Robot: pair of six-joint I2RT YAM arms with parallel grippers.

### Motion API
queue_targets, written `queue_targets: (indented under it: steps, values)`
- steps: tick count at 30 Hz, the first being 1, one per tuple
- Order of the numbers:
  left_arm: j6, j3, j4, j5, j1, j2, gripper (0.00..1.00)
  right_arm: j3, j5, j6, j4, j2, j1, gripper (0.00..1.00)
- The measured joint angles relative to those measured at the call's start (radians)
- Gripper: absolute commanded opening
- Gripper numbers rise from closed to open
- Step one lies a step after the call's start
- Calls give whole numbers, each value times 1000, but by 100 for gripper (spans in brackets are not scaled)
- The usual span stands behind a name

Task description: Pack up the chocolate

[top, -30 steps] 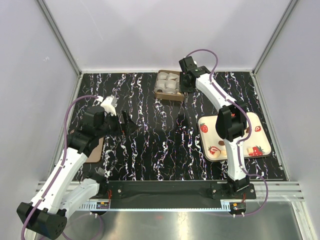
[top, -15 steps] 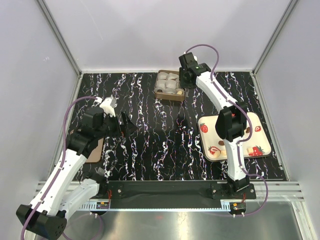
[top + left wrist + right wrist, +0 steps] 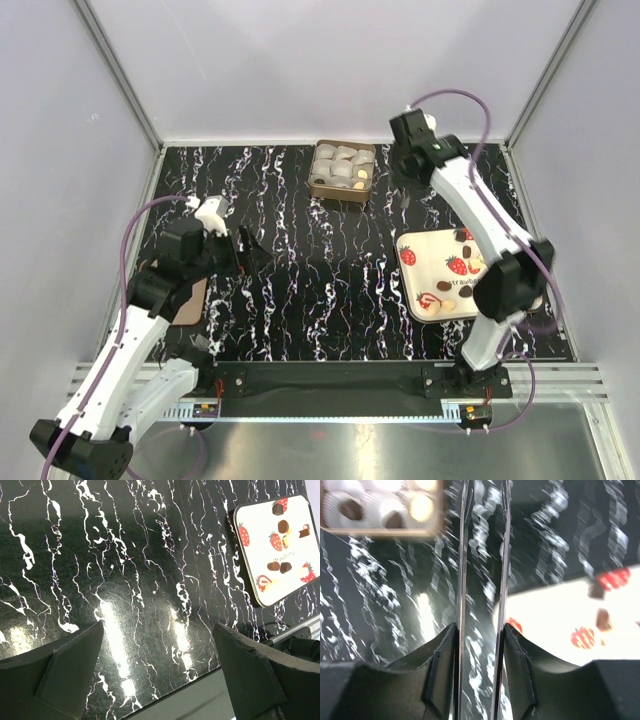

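Several small dark and pale chocolates lie on the white strawberry-print tray at the right. They also show in the left wrist view and the right wrist view. A brown box of white paper cups at the back holds a few chocolates. My right gripper hangs between box and tray, part open, holding thin metal tweezers. The tweezer blades stand apart with nothing between them. My left gripper is open and empty over the left of the mat, far from the tray.
A black marbled mat covers the table. A flat brown piece lies at the mat's left edge under my left arm. Grey walls close in the left, back and right. The mat's near edge shows in the left wrist view.
My right arm has swung right from over the box to between box and tray, uncovering the tray. The left arm has barely moved.
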Motion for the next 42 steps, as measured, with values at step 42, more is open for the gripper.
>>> queue_targets:
  steps: [42]
  values:
    - [0,-27,5,10,0,9,99,-827,-126,51,171,-499,-394,51]
